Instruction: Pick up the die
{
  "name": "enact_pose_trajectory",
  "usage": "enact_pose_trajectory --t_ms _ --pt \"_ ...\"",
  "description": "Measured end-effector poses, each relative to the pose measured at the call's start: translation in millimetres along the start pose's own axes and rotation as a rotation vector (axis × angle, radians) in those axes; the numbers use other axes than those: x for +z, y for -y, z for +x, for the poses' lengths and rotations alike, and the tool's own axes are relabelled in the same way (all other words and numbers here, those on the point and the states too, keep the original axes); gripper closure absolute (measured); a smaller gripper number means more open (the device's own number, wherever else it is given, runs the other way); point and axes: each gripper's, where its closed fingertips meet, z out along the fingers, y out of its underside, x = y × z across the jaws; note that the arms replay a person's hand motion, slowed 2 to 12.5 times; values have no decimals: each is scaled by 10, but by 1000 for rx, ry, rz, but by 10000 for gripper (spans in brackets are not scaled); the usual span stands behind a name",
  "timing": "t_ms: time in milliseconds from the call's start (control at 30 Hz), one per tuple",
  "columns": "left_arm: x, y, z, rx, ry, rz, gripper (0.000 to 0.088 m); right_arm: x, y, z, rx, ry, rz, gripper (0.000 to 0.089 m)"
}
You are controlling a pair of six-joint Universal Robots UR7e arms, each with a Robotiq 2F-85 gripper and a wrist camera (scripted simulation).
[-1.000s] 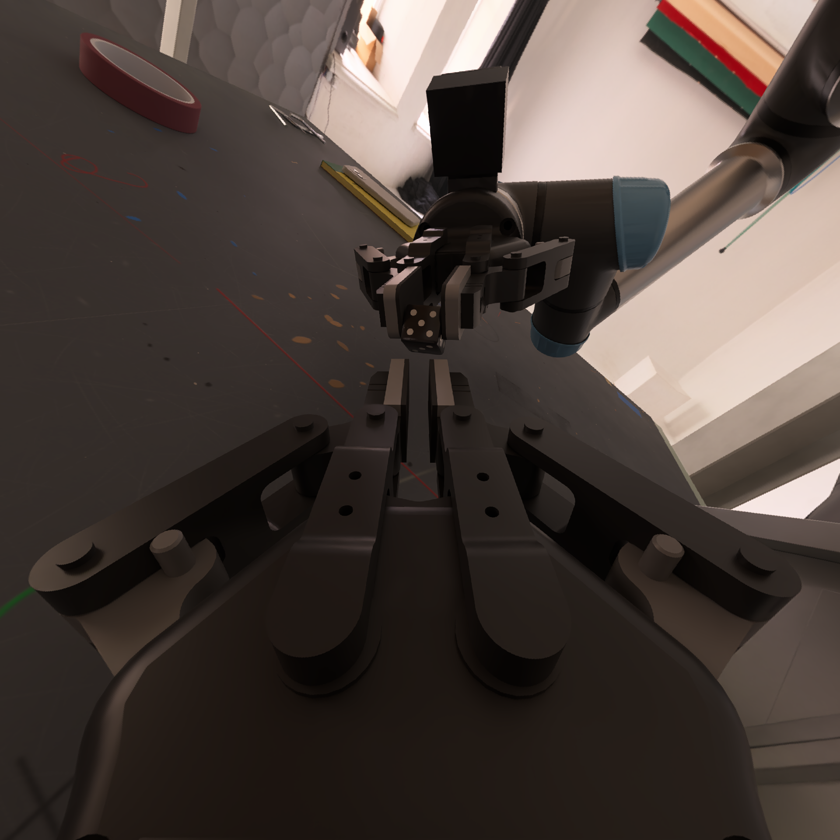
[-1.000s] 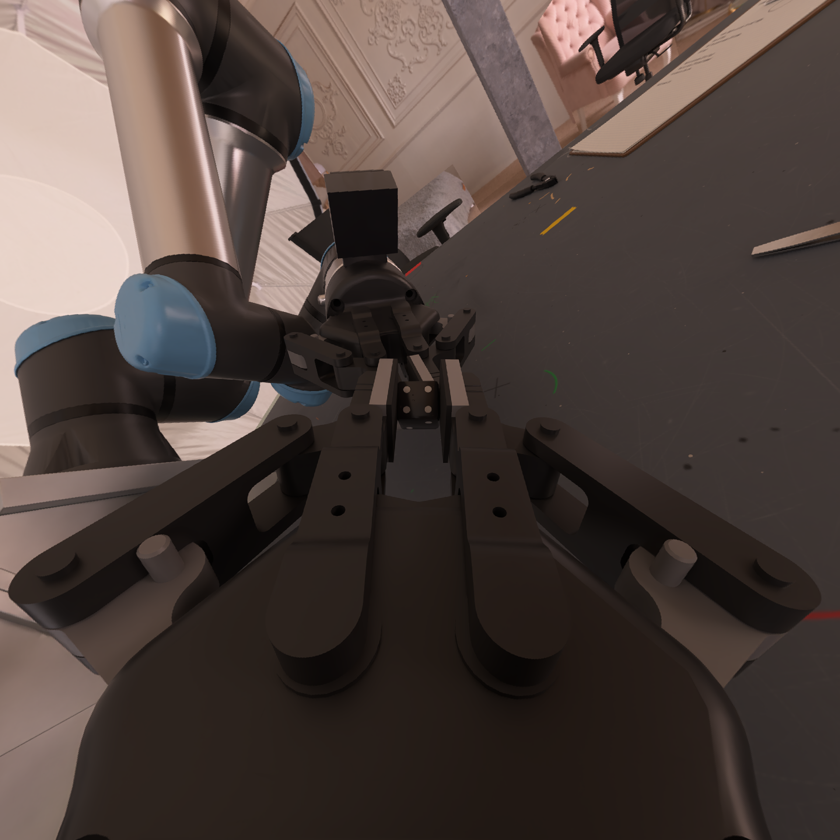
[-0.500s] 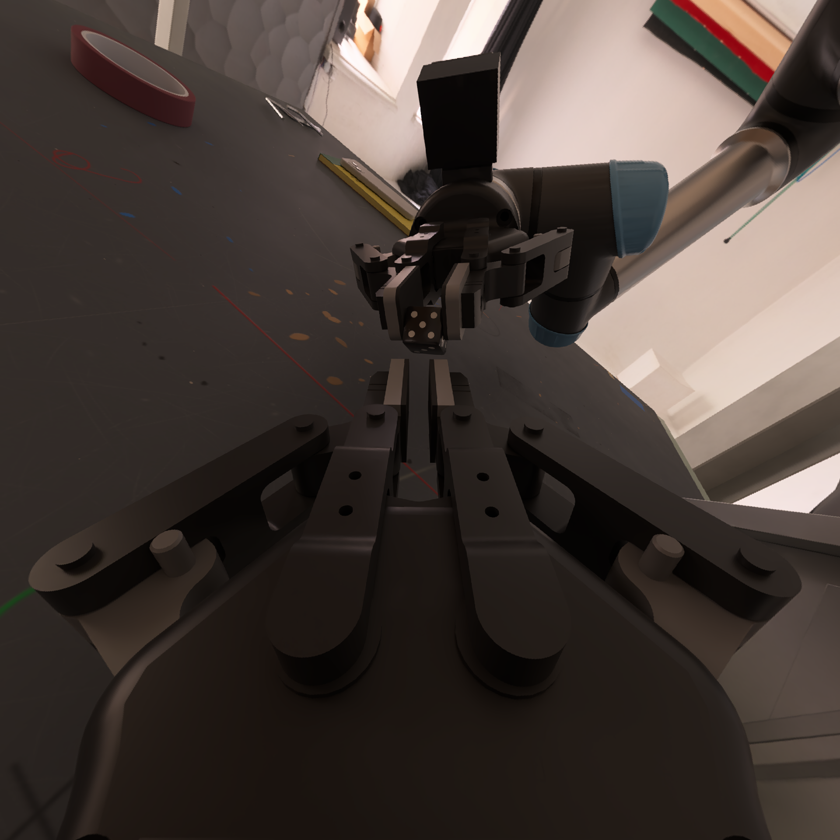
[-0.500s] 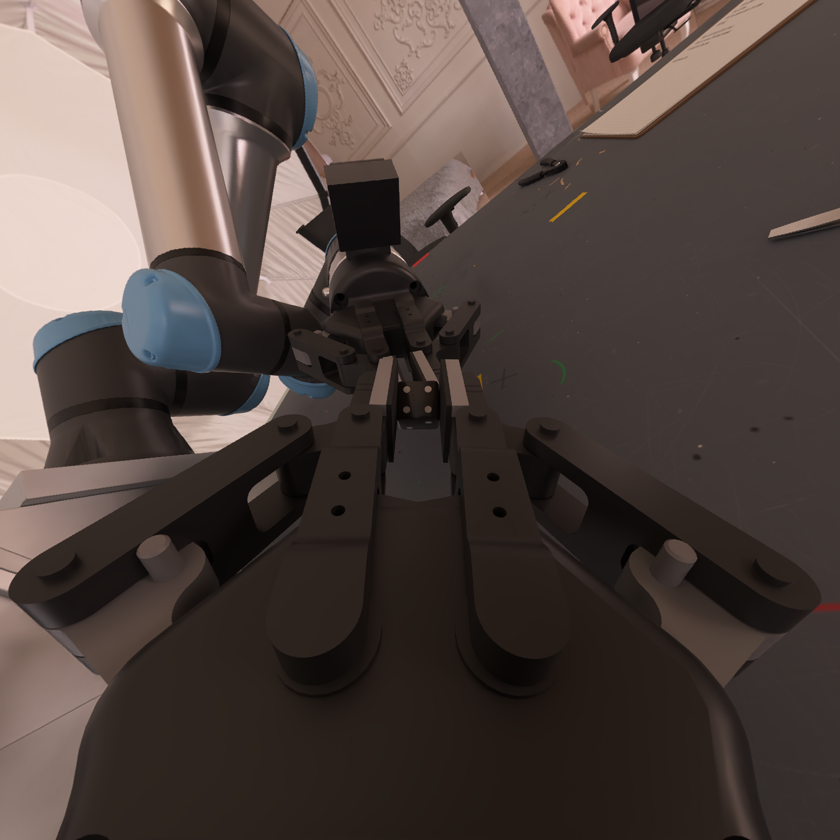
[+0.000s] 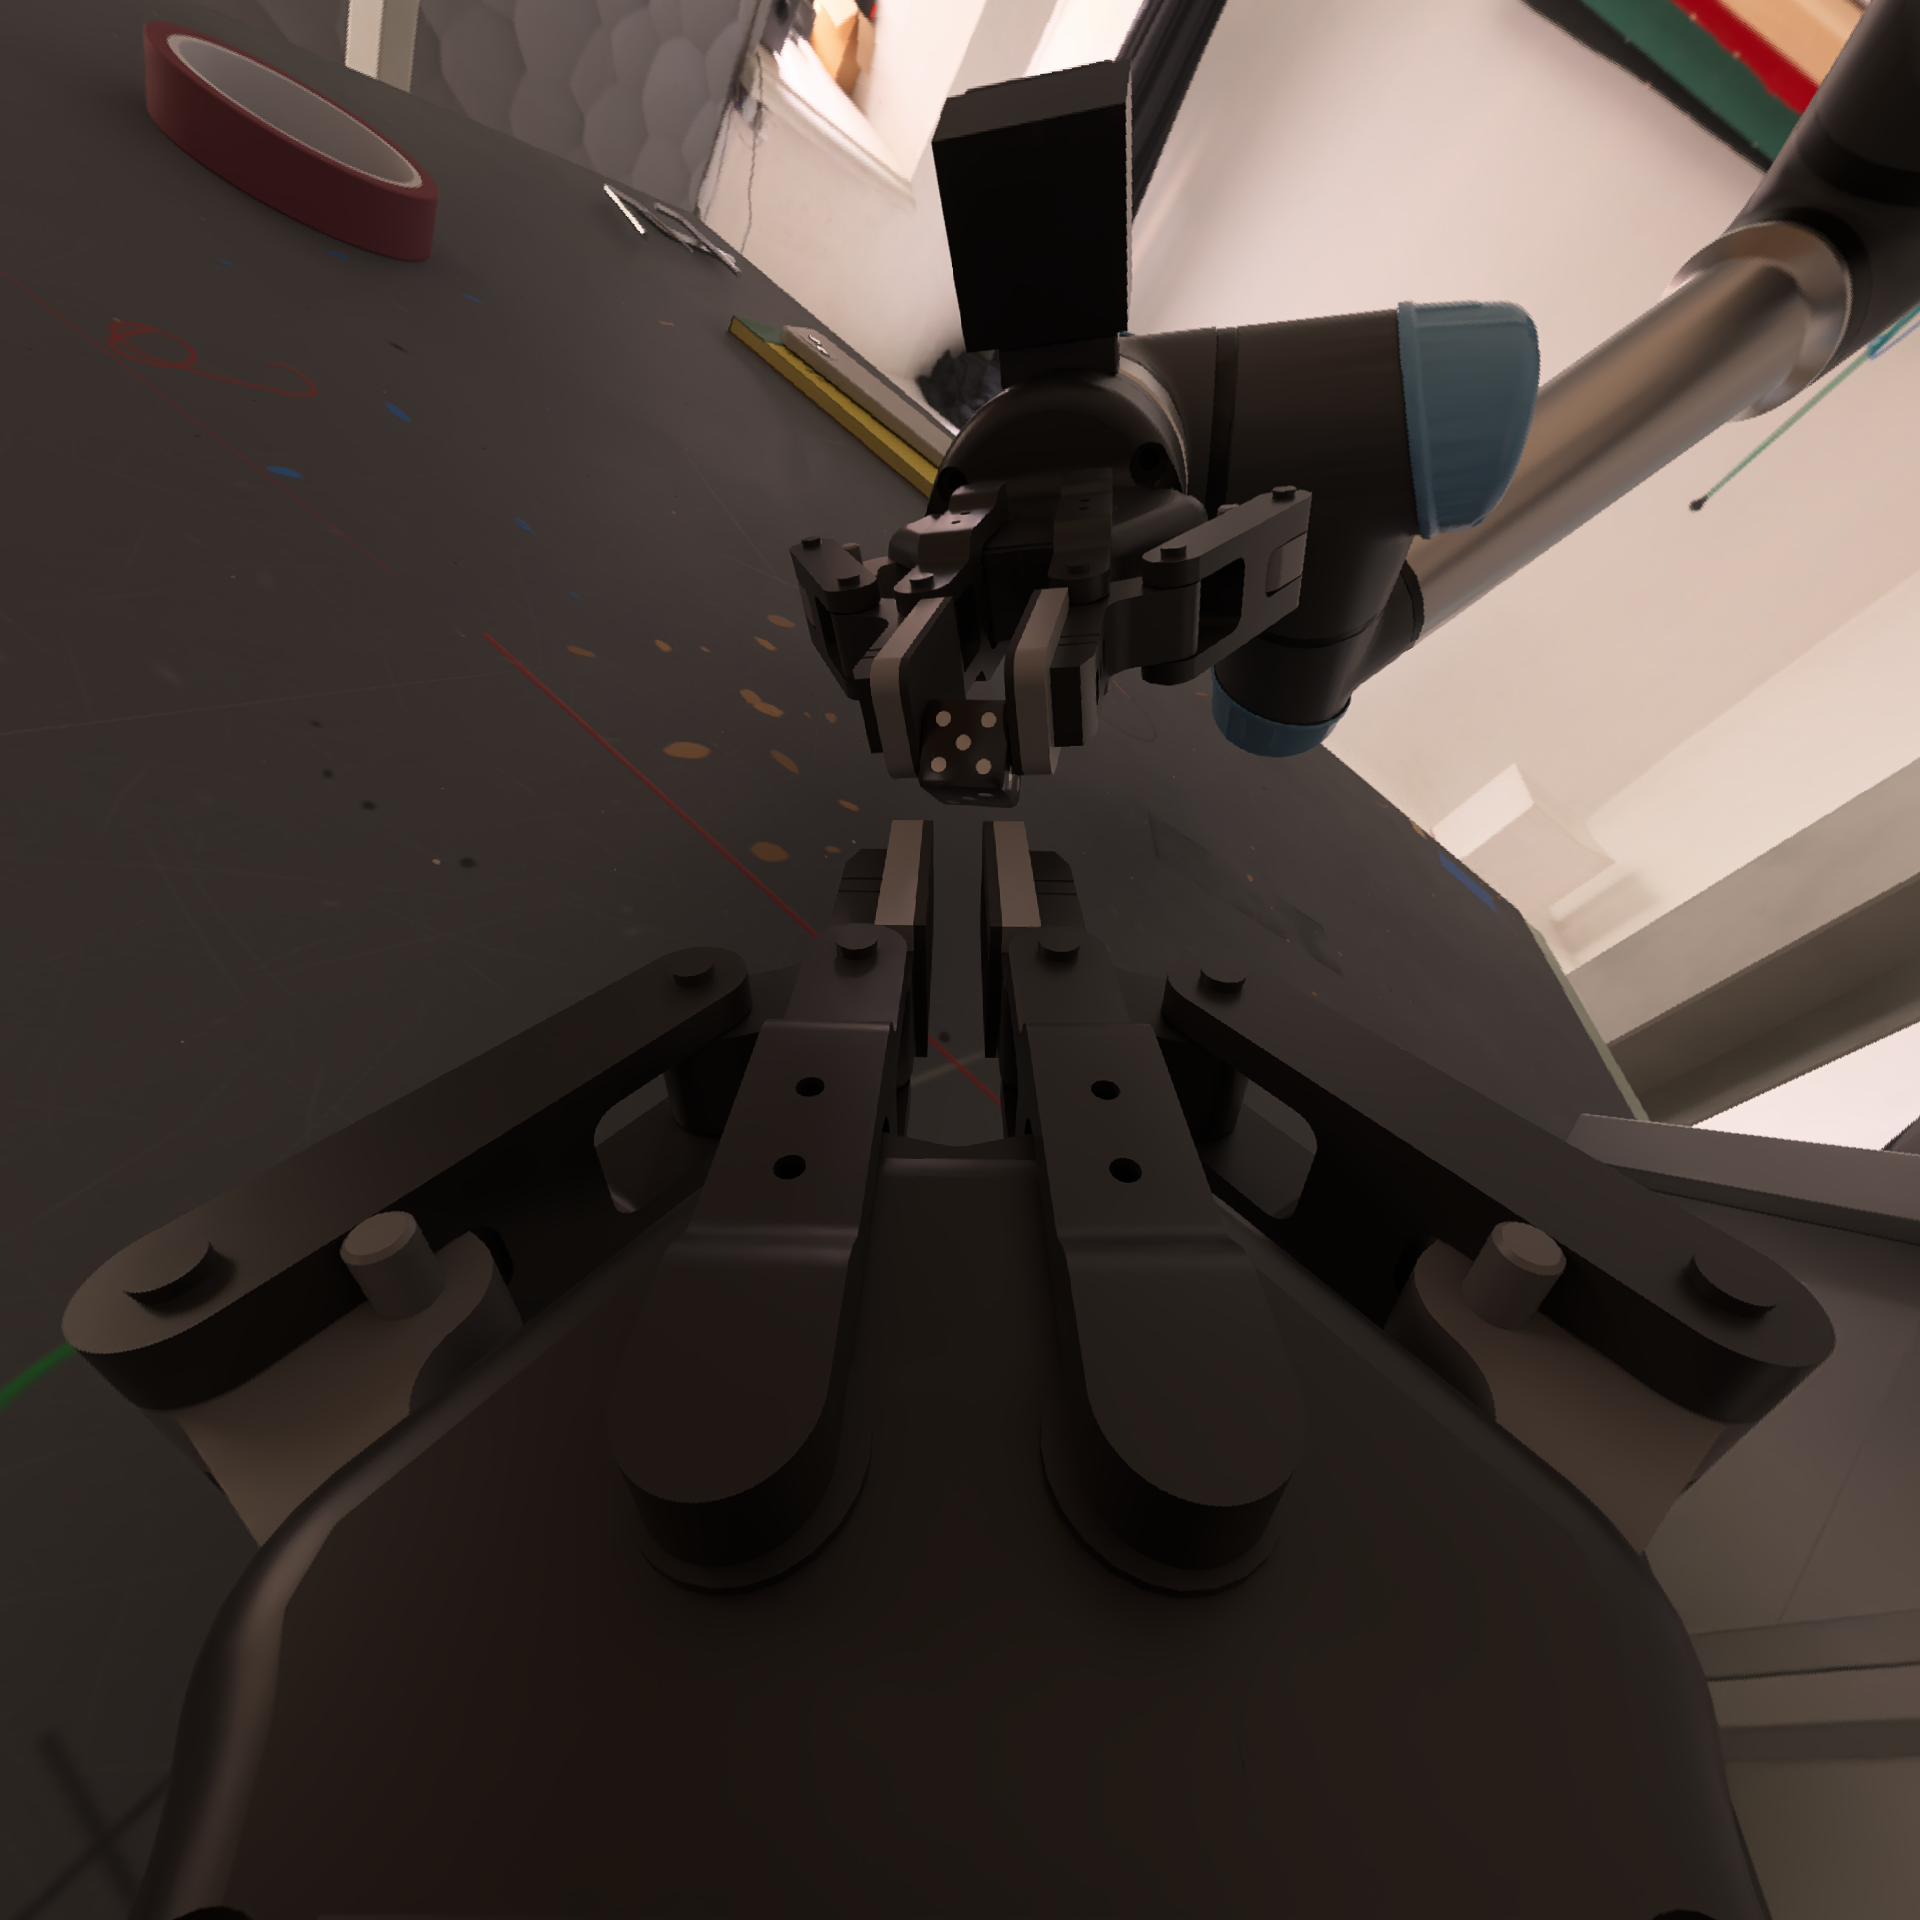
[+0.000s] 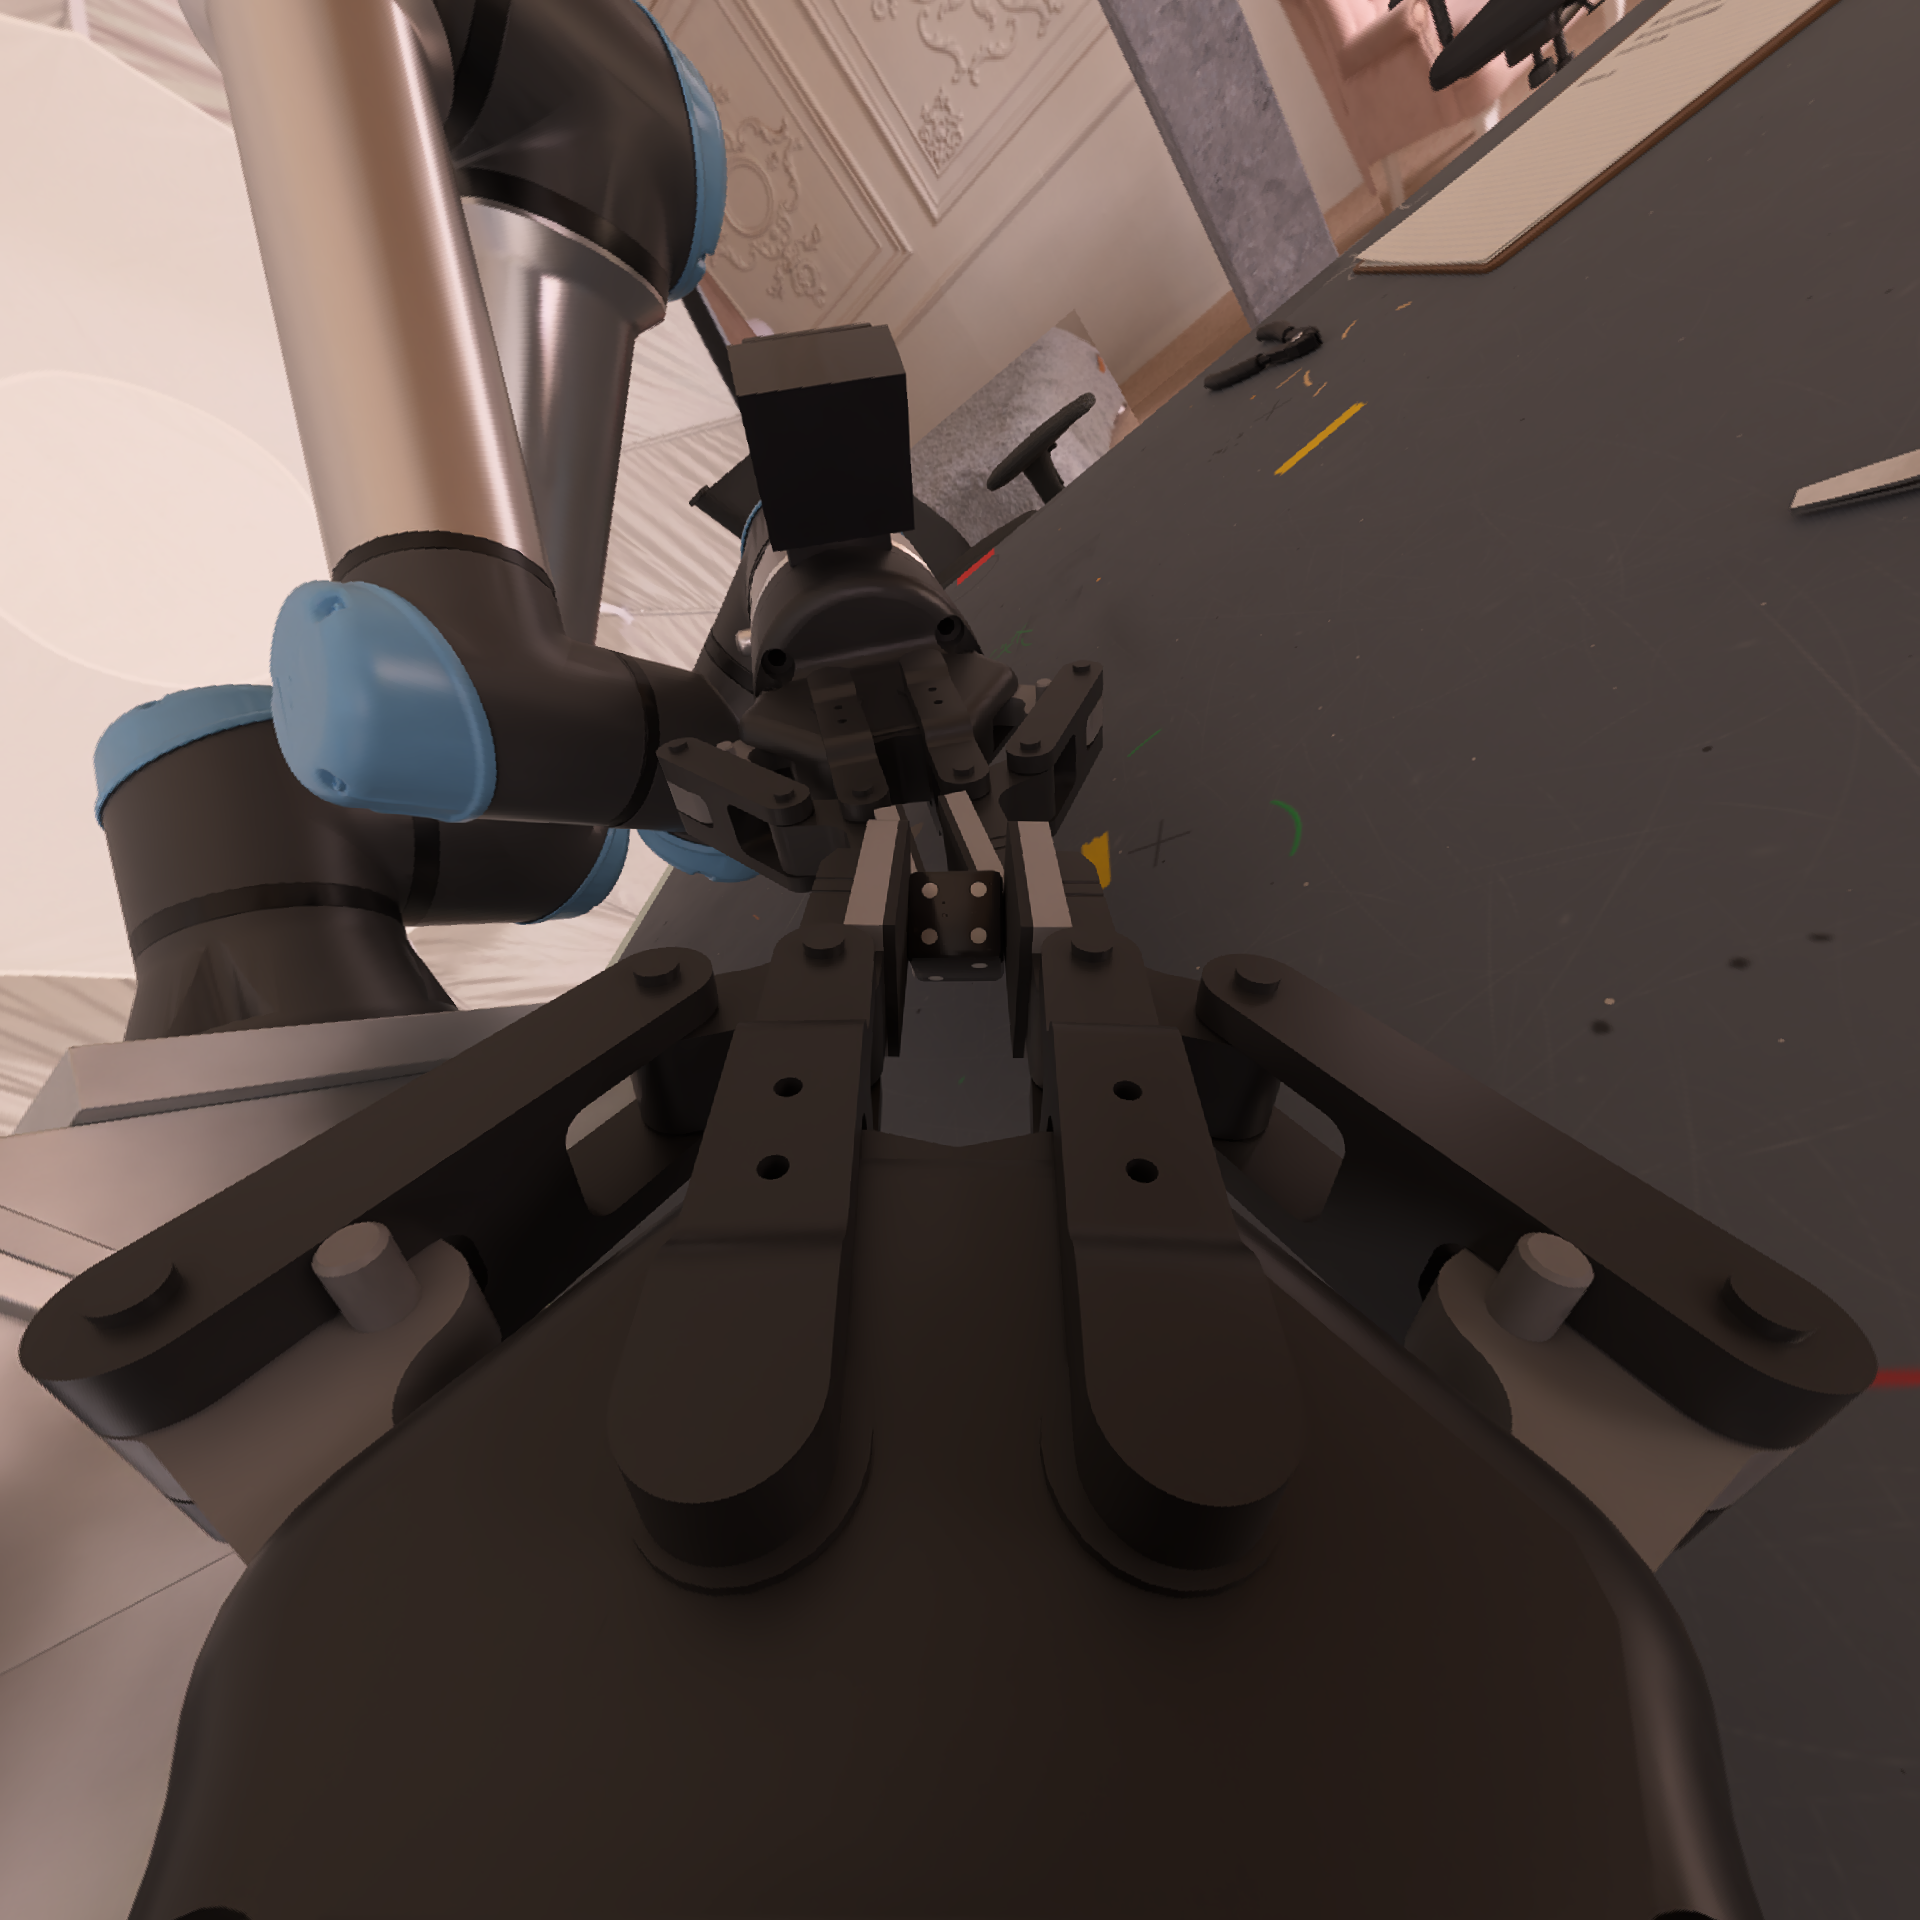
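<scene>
The die is black with white pips. It is clamped between the pads of my right gripper (image 6: 956,873), and in the right wrist view the die (image 6: 956,914) sits at the fingertips. The left wrist view shows that gripper (image 5: 961,769) facing me and holding the die (image 5: 963,753) above the dark table (image 5: 312,675). My left gripper (image 5: 956,862) is just below and in front of the die, not touching it. It is empty, with the jaws almost together and only a narrow slit between them. It also shows behind the die in the right wrist view (image 6: 951,831).
A red tape roll (image 5: 286,166) lies at the far left of the table. A yellow-edged bar (image 5: 831,400) lies near the far edge. In the right wrist view a flat board (image 6: 1558,197), a black tool (image 6: 1262,348) and a grey strip (image 6: 1860,483) lie farther off.
Both grippers drift slightly over the table and stay face to face. The background shifts a little. The right gripper's hold on the die and the left jaws' gap are unchanged.
</scene>
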Motion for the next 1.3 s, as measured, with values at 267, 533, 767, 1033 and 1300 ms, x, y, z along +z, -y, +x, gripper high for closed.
enact_pose_trajectory --t_ms 267,533,767,1033,1300 --pt "8 -30 5 28 10 -22 794 -14 -32 6 1 14 -18 731" --pt "13 -47 17 16 -2 -31 794 -17 -49 0 -24 15 -27 731" --pt "10 -36 27 -3 -16 -24 794 -12 -44 1 -31 17 -23 731" --pt "-3 -18 36 -10 -20 -15 797 -5 -30 -8 2 42 -11 731" --pt "-12 -22 37 -12 -21 -17 796 -1 -34 -10 22 59 -12 731"
